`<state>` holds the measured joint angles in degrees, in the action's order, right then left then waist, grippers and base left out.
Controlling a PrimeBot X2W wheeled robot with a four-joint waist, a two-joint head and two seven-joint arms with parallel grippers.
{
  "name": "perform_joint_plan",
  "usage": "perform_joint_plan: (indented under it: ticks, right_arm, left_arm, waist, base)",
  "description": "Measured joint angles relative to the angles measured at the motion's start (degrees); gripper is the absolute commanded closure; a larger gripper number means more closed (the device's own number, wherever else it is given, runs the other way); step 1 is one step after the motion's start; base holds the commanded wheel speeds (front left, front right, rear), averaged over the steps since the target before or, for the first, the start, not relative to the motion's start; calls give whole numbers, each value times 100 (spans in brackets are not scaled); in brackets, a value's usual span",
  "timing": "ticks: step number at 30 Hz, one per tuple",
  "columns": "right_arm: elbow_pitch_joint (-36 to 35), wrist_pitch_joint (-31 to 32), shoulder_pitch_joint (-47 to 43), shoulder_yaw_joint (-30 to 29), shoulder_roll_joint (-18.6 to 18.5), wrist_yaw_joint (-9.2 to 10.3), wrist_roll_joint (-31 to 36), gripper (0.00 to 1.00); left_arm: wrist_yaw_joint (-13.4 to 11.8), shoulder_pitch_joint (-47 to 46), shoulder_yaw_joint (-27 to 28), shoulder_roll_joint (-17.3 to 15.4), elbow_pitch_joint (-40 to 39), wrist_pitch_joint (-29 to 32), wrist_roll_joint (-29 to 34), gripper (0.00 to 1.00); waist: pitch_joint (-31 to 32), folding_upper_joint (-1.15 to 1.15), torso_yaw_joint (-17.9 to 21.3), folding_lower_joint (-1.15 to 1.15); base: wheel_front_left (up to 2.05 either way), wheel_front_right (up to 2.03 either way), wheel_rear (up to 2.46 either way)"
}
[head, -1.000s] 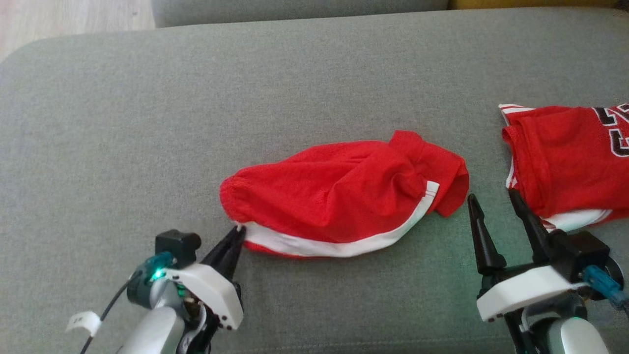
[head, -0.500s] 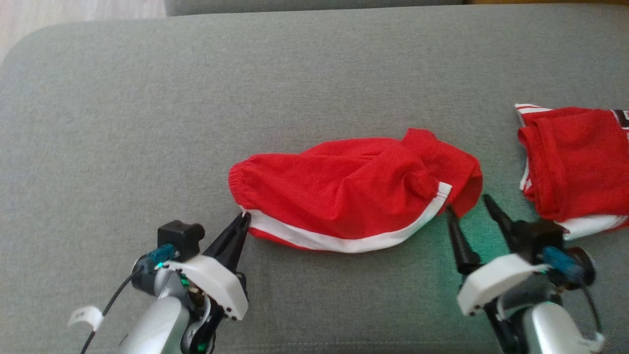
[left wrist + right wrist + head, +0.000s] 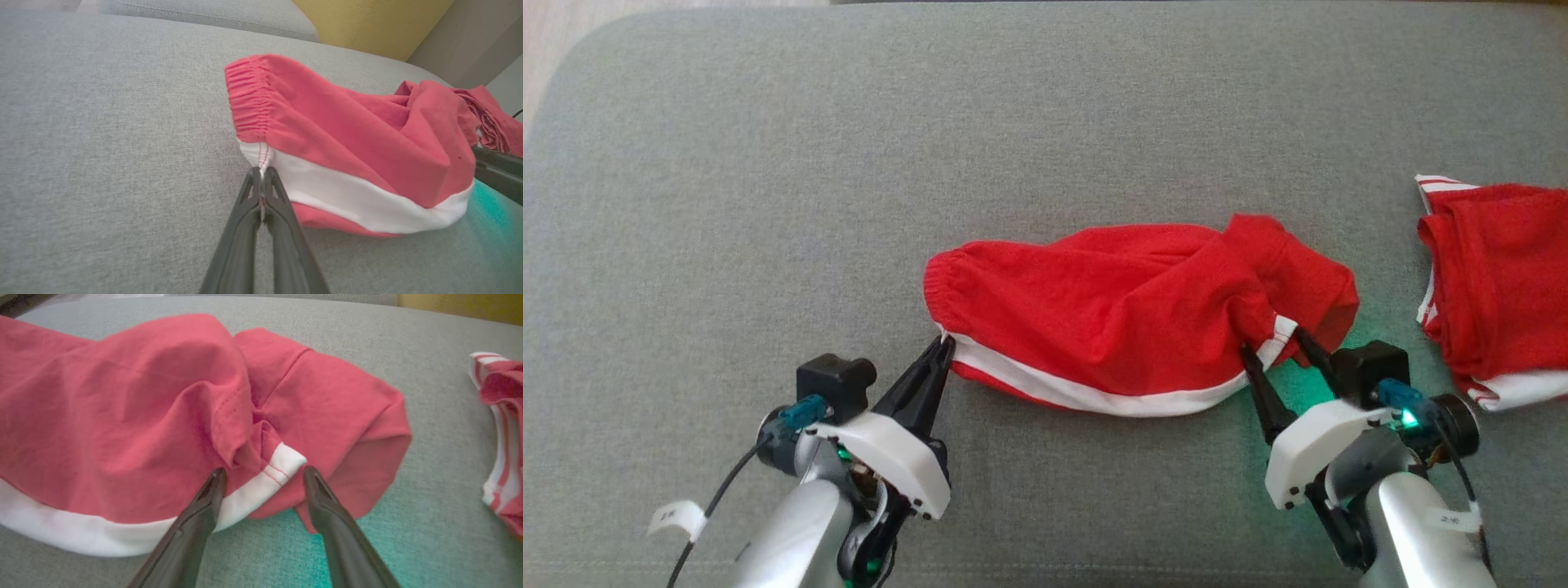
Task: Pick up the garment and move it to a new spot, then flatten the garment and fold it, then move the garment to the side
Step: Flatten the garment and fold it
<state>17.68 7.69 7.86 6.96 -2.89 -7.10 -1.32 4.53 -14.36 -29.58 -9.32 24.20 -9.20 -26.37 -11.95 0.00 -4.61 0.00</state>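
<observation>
Head overhead, facing down; wrists low, probably close; all share garment (image 3: 1127,327)

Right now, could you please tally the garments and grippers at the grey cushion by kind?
Red garments: 2 (red shorts, second red garment at the right)
Grippers: 2 (left gripper, right gripper)
Total: 4

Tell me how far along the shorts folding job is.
Done: left gripper is shut on the red shorts at the waistband corner. In hand: right gripper stands open astride the white-striped hem. Left: lifting, moving, flattening, folding, setting aside; they lie bunched on the grey cushion.
</observation>
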Motion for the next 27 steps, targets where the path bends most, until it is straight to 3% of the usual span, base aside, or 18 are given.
perform_joint_plan:
  ticks: [1,2,6,13,20,27]
  right_arm:
    - [15,-3,12,5,0,0,-21,58]
    - [19,-8,25,4,0,0,-44,100]
    - [-114,-68,40,-55,1,0,-142,100]
    - [-978,-188,-174,-225,2,0,-332,100]
    - [-2284,-261,-223,-386,11,0,-465,100]
    - [-3477,-154,790,-592,-34,0,-465,100]
  left_arm:
    - [0,-1,0,0,0,-7,0,100]
    - [-1,-1,0,0,1,-30,0,100]
    - [-62,-1,24,-3,-31,-153,0,100]
    - [-260,19,183,-111,-490,-341,0,100]
    - [-490,27,425,-408,-1694,-435,241,100]
    - [-608,-551,660,-767,-2892,45,363,100]
  waist:
    - [-6,0,0,0]
    - [-7,0,0,0]
    - [23,0,-3,0]
    - [161,0,39,0]
    - [409,0,100,0]
    - [714,0,116,0]
  base:
    - [0,0,0]
    - [0,0,0]
    - [0,0,0]
    - [0,0,0]
    - [0,0,0]
    - [0,0,0]
